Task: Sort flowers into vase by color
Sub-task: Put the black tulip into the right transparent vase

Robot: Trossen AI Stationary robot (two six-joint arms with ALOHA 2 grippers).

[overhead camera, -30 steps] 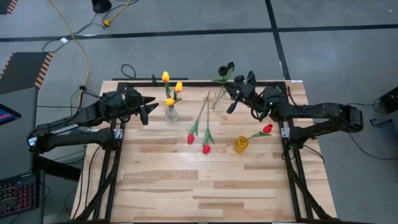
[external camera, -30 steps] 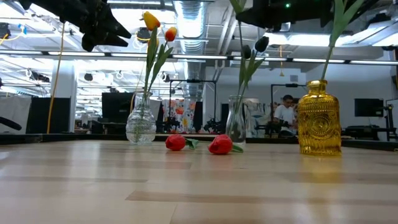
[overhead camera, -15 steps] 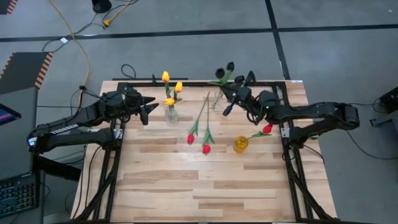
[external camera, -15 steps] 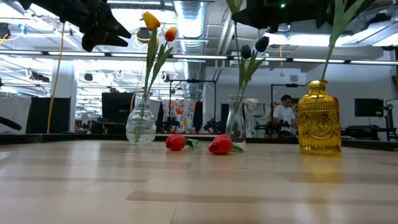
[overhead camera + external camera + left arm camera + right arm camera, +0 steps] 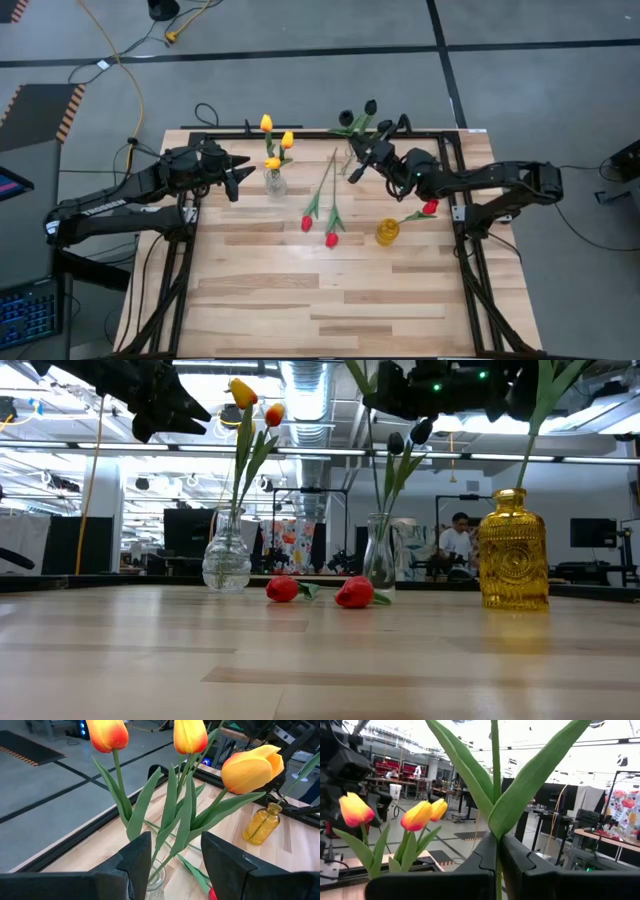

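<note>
While the right gripper (image 5: 362, 163) pinched a dark tulip (image 5: 370, 106) stem over the far clear vase (image 5: 379, 553), a skewed lowering risked tipping it; left gripper (image 5: 236, 172) hung spread, empty.

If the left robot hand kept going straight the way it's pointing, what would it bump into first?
Most likely the yellow tulips in the clear vase: their stems and leaves stand right ahead of the open left end effector. Exactly how near they are is hard to judge.
</note>
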